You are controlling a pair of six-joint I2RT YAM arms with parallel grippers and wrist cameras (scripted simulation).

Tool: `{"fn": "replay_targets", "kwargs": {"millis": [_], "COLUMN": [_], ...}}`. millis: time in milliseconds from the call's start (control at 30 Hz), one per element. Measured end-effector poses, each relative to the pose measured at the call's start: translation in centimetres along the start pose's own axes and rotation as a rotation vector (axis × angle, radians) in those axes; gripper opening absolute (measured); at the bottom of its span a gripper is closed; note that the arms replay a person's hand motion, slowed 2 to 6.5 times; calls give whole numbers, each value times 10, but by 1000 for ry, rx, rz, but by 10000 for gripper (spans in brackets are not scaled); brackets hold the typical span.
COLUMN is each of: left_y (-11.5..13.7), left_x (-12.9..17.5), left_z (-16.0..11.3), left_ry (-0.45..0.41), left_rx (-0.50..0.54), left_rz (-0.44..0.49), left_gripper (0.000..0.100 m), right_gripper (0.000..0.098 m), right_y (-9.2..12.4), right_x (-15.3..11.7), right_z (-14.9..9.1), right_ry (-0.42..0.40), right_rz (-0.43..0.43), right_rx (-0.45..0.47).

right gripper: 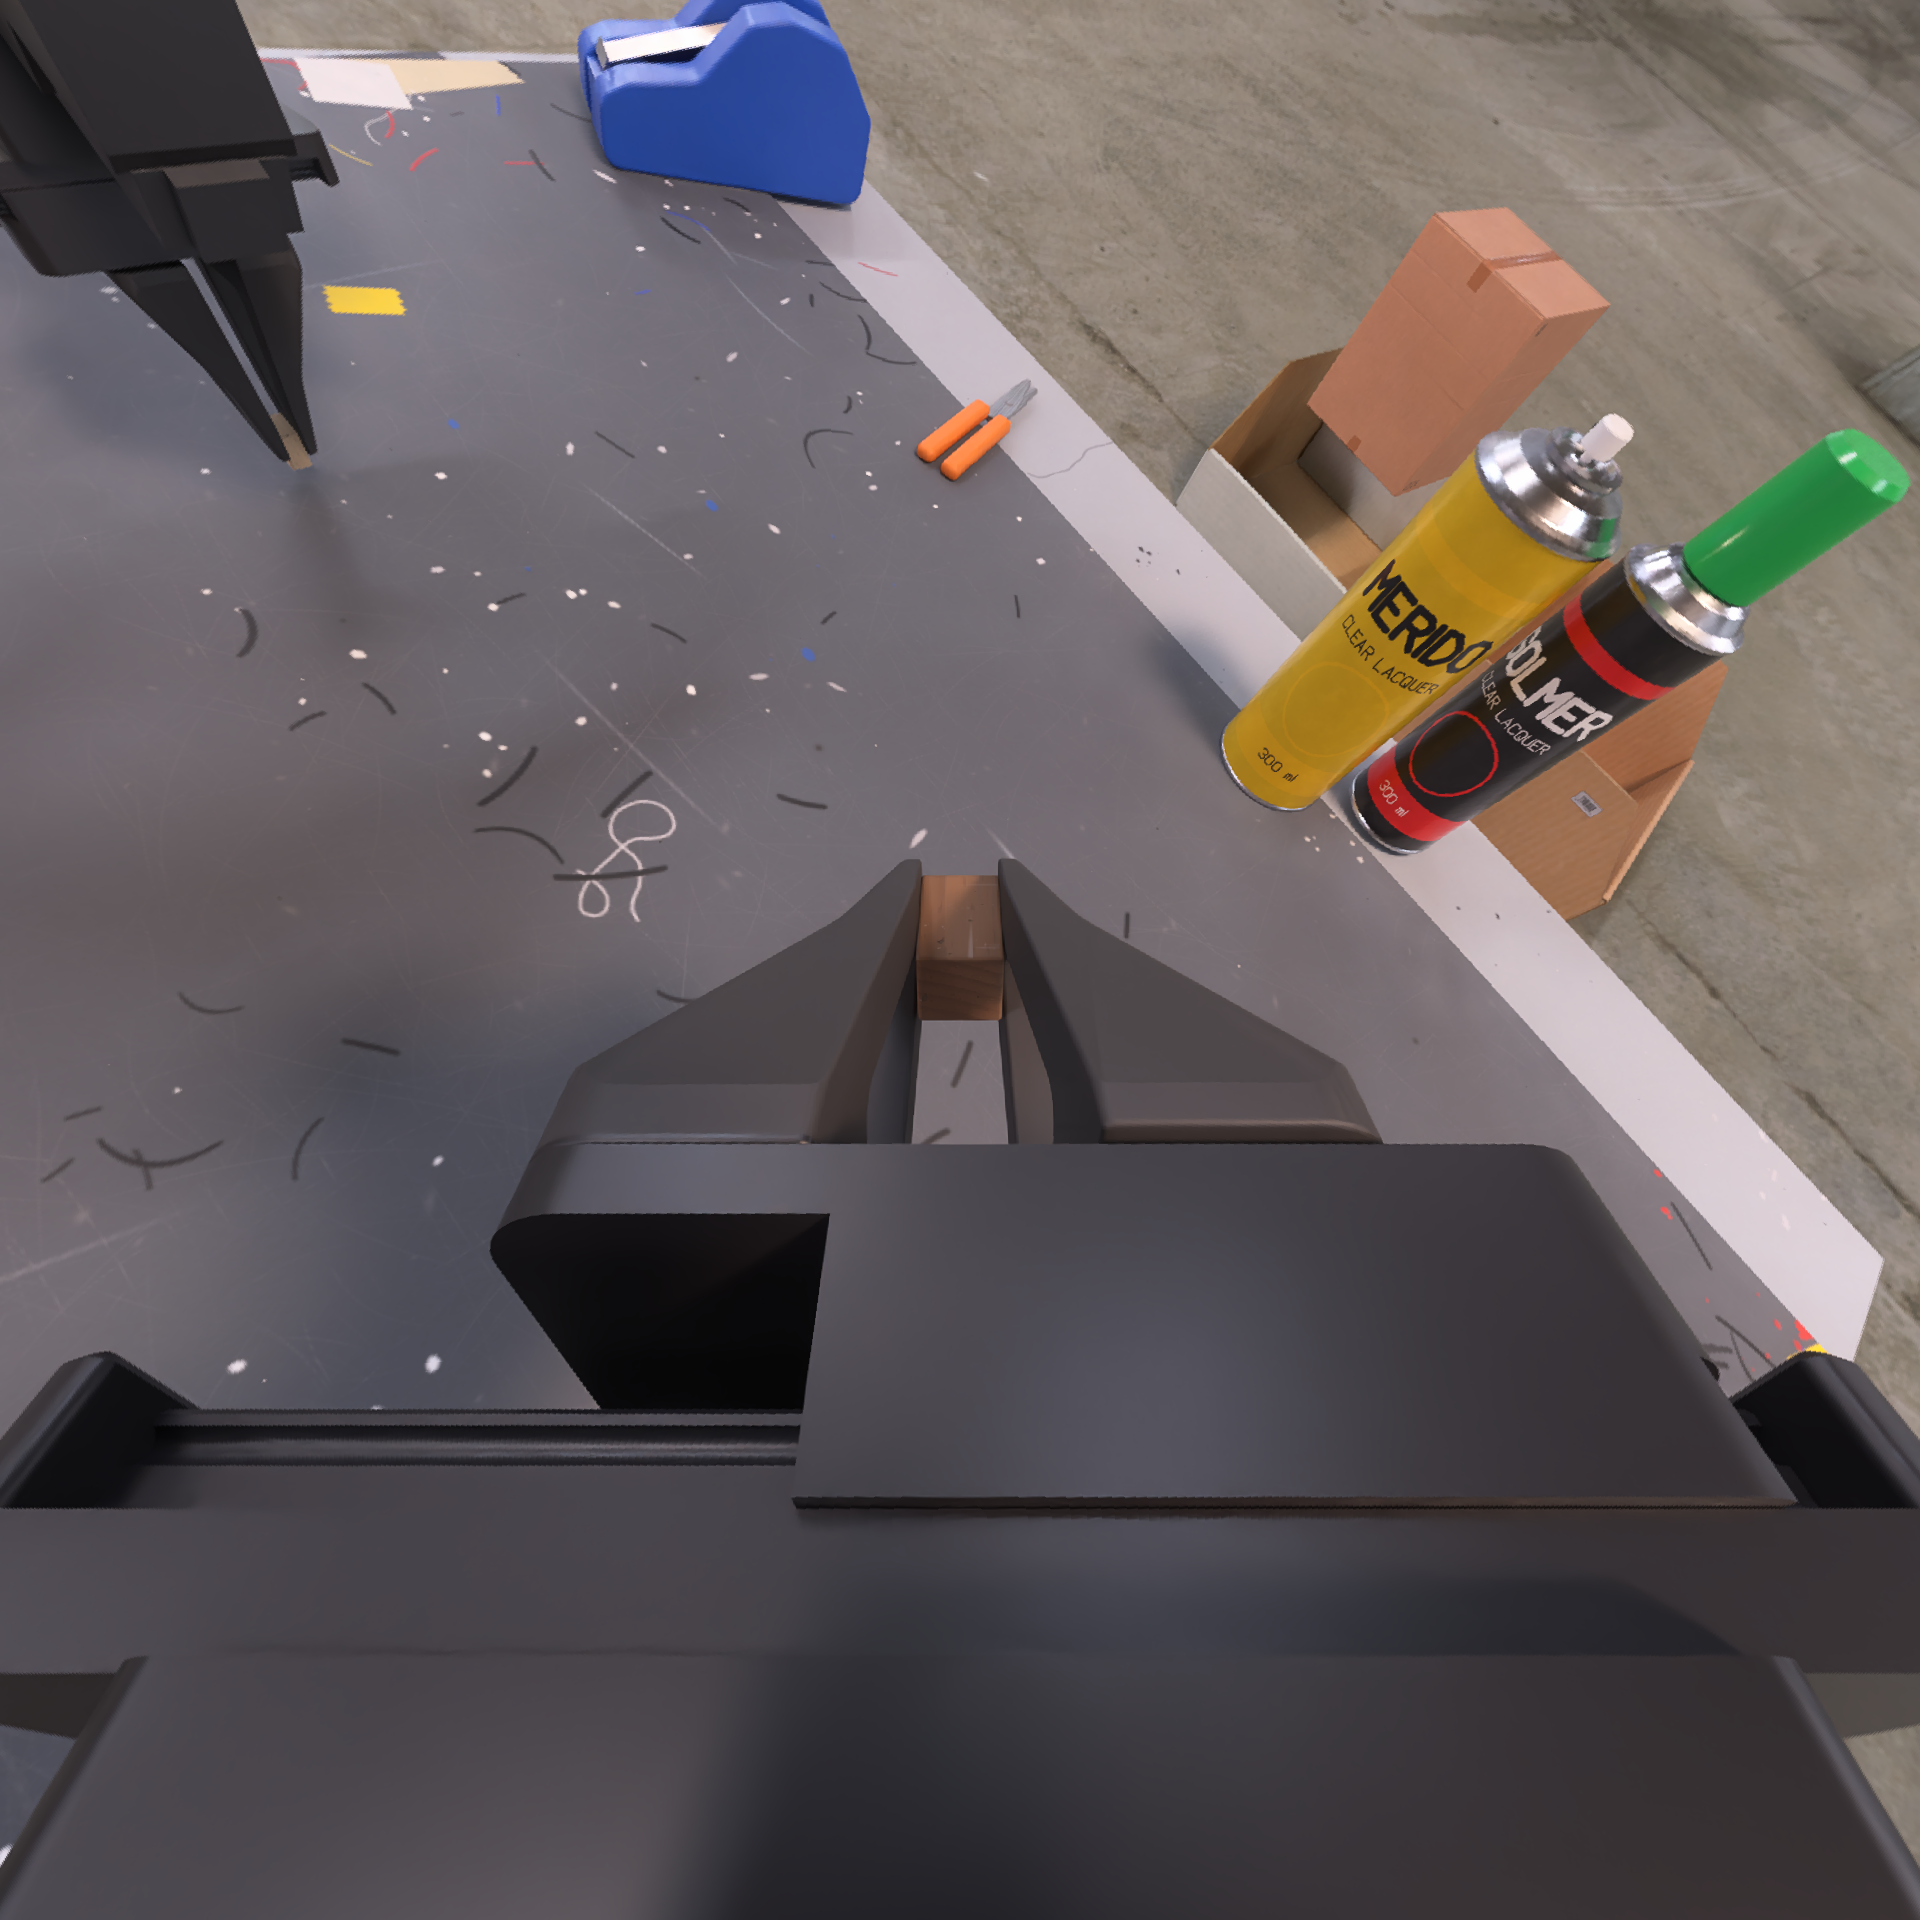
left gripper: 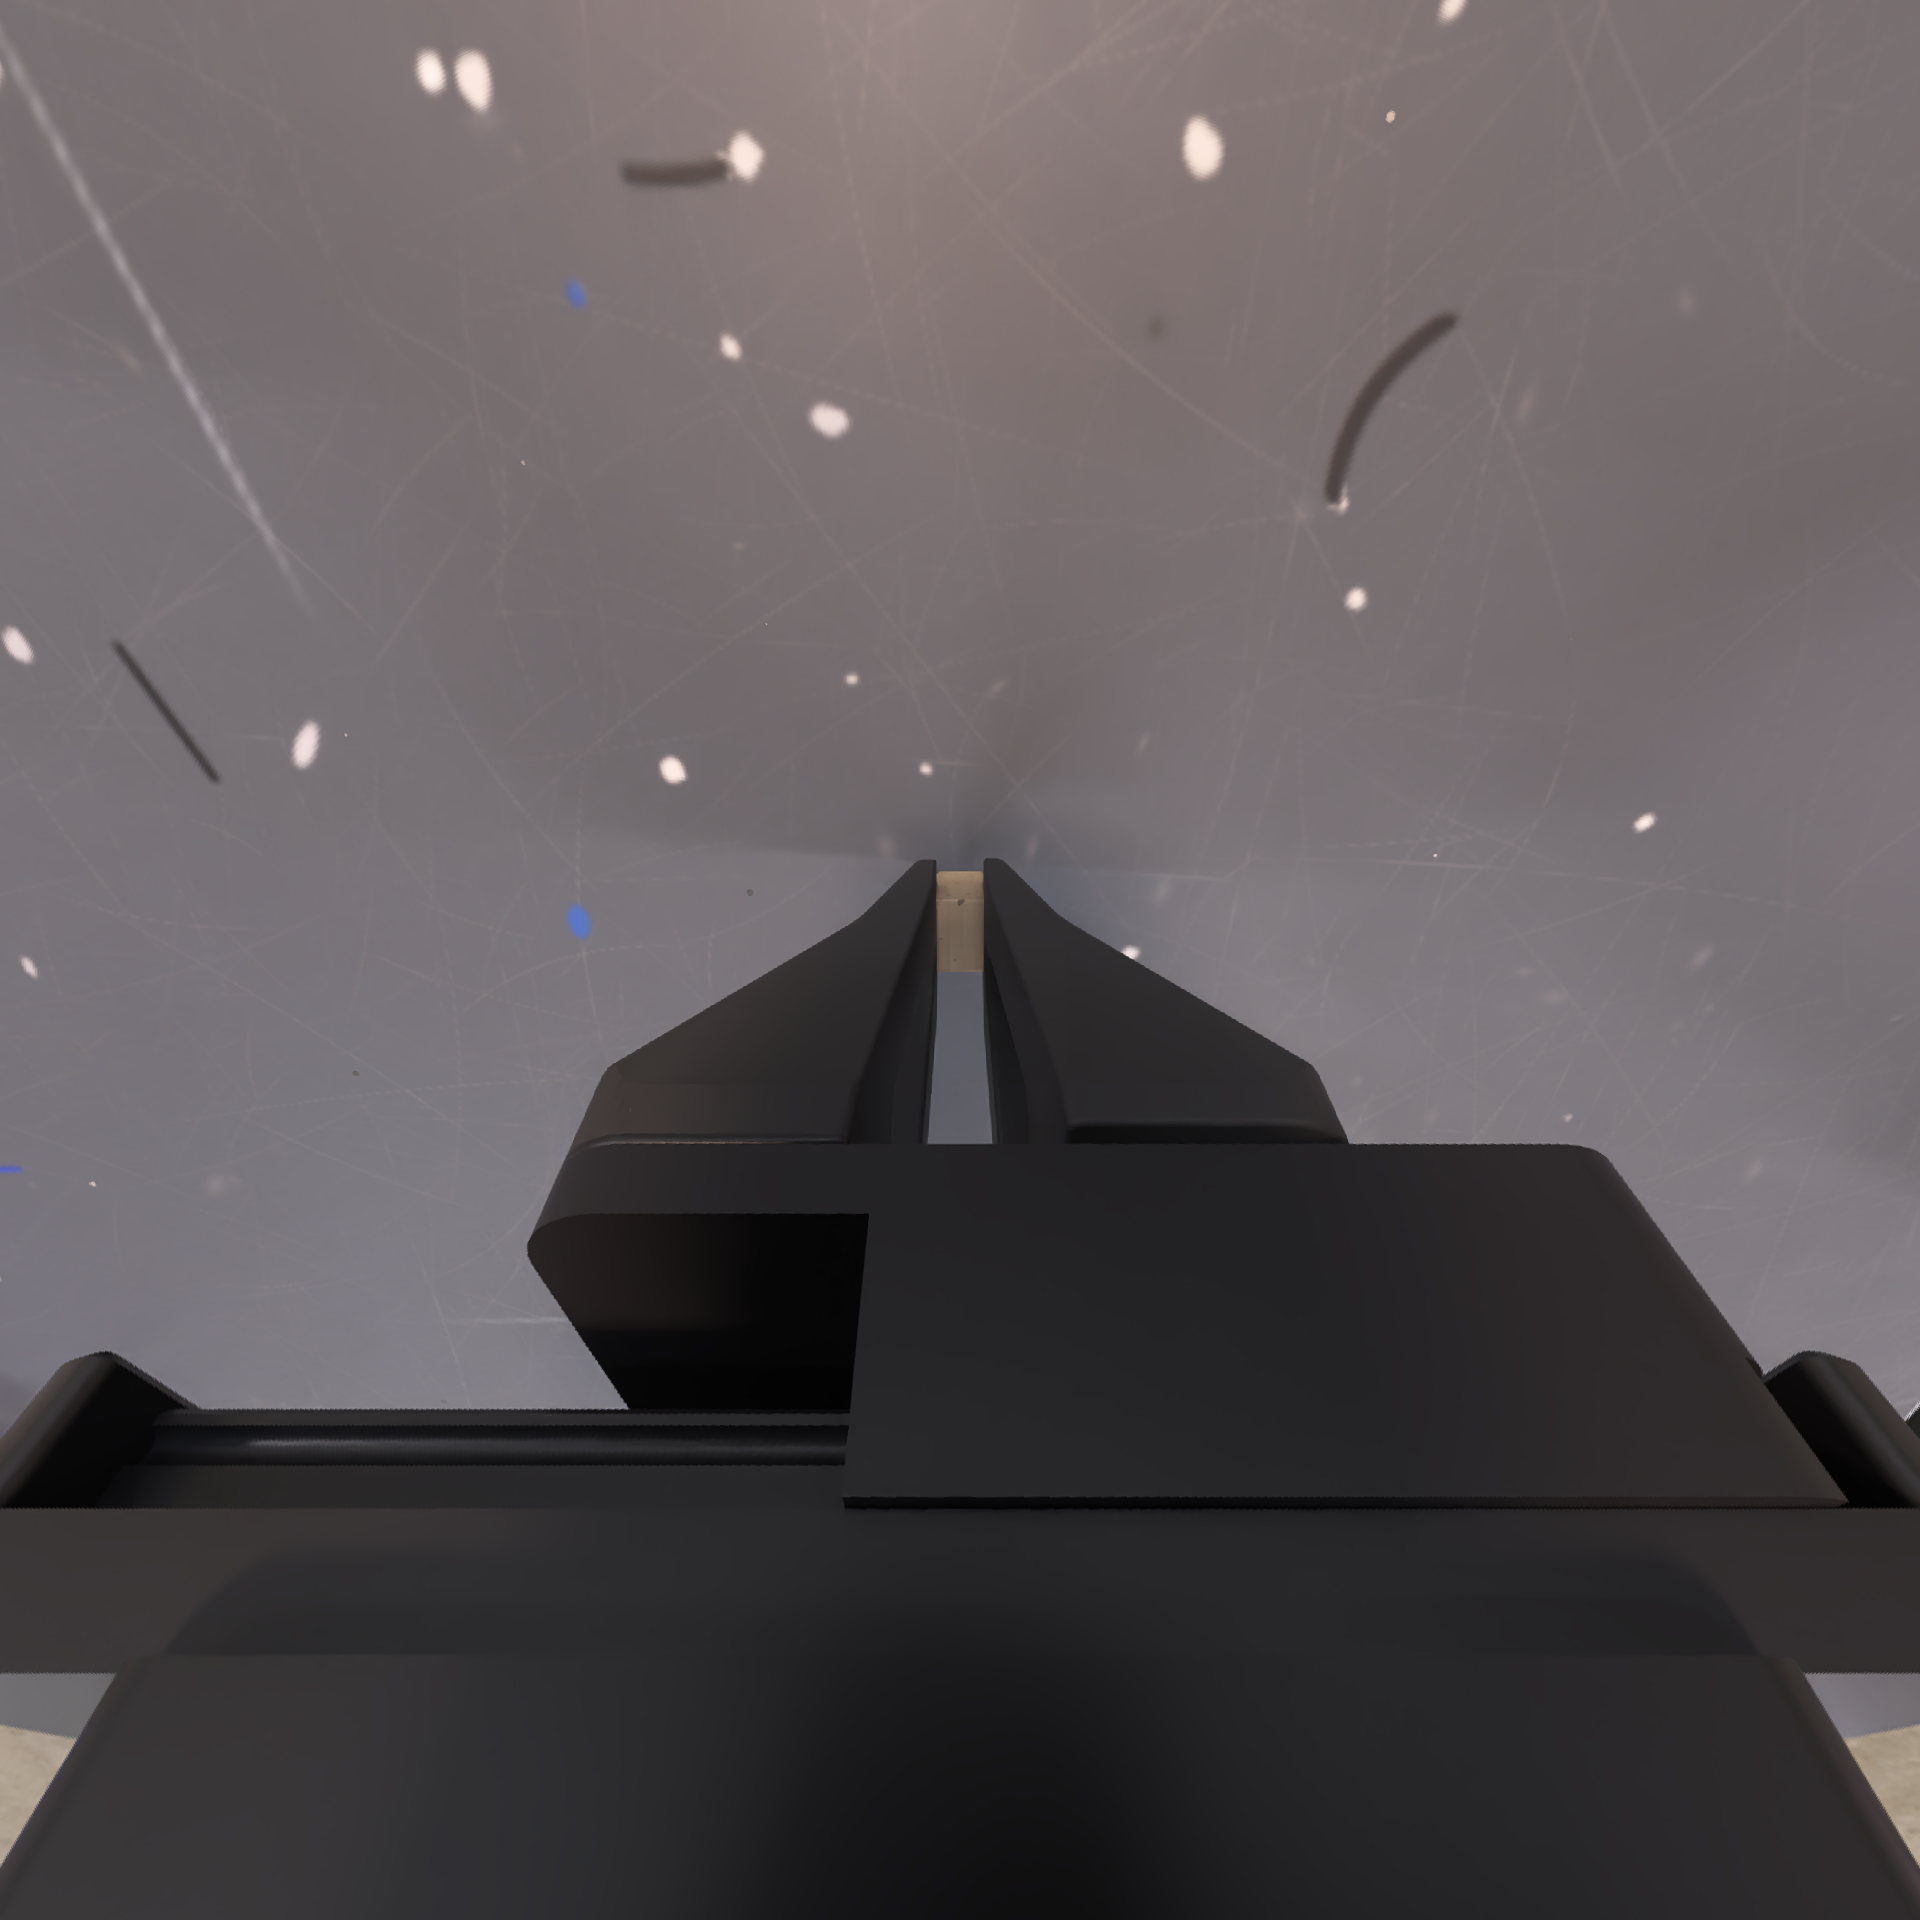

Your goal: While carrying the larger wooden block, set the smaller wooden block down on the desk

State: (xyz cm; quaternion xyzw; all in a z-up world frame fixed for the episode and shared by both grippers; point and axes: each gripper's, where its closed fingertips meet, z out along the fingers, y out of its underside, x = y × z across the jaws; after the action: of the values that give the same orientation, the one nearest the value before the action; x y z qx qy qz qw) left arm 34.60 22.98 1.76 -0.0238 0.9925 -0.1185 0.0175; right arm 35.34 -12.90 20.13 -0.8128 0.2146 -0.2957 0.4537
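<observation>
1. The left claw [left gripper: 960, 864] is closed to a narrow gap on the smaller wooden block [left gripper: 959, 923], a pale piece pinched right at the fingertips. Seen from the right wrist view, this claw [right gripper: 294, 449] points steeply down with the pale block [right gripper: 297, 454] at or just above the bench [right gripper: 364, 727], well in from the edges. Whether it touches, I cannot tell. That low, downward pose fits a claw about to set its piece down.

2. The right claw [right gripper: 961, 864] is closed on the larger wooden block [right gripper: 960, 945], a darker brown piece gripped between the fingertips. It appears to be held above the bench, nearer the right edge, which fits the demand to carry it meanwhile.

3. Judgement: the put-down looks close but not done, since the left jaws have not released.

4. Containers: beyond the right edge of the bench, an open cardboard box [right gripper: 1262, 488] on the floor has a taped brown carton [right gripper: 1455, 343] standing in it. A second cardboard box [right gripper: 1590, 821] shows behind the cans; its contents are hidden.

5. On the pale strip along the right edge stand a yellow spray can [right gripper: 1392, 644] and a black spray can [right gripper: 1507, 717] with a green cap, touching each other. Orange-handled pliers [right gripper: 971, 431] lie farther along that edge, and a blue tape dispenser [right gripper: 727, 104] sits near the far right corner.
</observation>
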Motion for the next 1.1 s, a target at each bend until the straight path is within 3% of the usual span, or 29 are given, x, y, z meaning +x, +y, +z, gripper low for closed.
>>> {"fn": "replay_targets", "kwargs": {"millis": [600,1100], "left_y": [1,-14], "left_x": [-3,-14], "left_z": [-7,-65], "left_ry": [-12,-117], "left_rx": [8,77], "left_rz": [-21,-46], "left_gripper": [73,73], "right_gripper": [119,119], "right_y": [2,1], "right_x": [1,1], "right_z": [1,-1], "right_ry": [-2,-17], "right_rz": [4,12], "right_rx": [-5,7]}}
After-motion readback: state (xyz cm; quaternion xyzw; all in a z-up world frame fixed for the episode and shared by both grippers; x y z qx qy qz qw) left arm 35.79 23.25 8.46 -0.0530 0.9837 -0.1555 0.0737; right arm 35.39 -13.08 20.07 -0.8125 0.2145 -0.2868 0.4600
